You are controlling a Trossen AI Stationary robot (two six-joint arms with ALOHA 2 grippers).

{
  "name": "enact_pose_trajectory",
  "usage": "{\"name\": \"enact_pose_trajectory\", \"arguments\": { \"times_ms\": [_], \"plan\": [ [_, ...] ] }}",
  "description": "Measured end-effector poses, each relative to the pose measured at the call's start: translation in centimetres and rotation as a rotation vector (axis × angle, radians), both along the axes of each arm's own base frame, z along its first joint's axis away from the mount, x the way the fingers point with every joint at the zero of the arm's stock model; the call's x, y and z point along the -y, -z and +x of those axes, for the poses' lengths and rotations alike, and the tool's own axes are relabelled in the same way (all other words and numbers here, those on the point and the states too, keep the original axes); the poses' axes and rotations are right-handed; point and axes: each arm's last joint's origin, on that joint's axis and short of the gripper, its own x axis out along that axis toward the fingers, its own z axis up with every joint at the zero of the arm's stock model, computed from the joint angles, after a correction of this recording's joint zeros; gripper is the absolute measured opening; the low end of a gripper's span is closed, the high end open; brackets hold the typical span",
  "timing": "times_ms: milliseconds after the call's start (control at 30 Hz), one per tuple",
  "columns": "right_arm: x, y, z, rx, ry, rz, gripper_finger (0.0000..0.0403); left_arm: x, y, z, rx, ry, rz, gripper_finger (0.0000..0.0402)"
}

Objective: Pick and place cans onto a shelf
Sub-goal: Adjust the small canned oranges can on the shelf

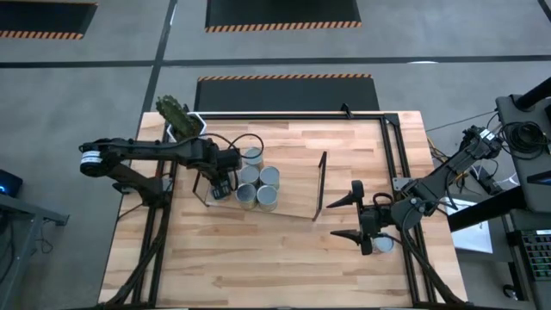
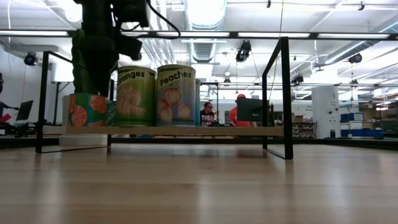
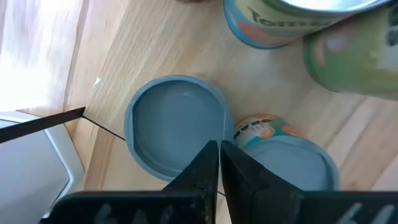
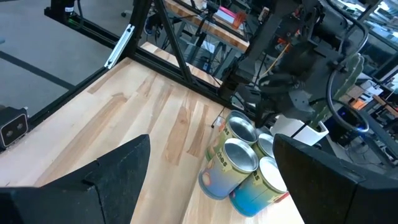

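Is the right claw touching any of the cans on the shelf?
Apart. The high view shows the right claw open outside the end frame of the shelf, with bare board between it and the cans.

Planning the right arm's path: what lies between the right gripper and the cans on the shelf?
In the high view, only bare shelf board and its black end frame separate the right gripper from the cans.

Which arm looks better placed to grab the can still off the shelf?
The right. The right fingers are open, and the loose can lies close beside that arm. The left fingers are shut, above the cans already on the shelf.
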Motion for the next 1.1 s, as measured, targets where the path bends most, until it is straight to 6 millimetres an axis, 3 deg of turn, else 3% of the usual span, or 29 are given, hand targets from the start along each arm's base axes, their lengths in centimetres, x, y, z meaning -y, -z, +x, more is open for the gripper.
{"name": "enact_pose_trajectory", "arguments": {
  "times_ms": [467, 833, 1100],
  "plan": [
    [0.0, -0.1, 0.0, 0.006, -0.001, 0.000, 0.0327, 3.4, -1.9, -0.9, 0.127, -0.026, -0.050, 0.0000],
    [0.0, -0.1, 0.0, 0.006, 0.000, 0.004, 0.0327, 6.3, -0.7, -0.1, 0.086, 0.032, -0.064, 0.0000],
    [0.0, -0.1, 0.0, 0.005, 0.001, 0.012, 0.0327, 6.4, -0.3, 0.1, 0.067, 0.022, 0.025, 0.0000]
  ]
}}
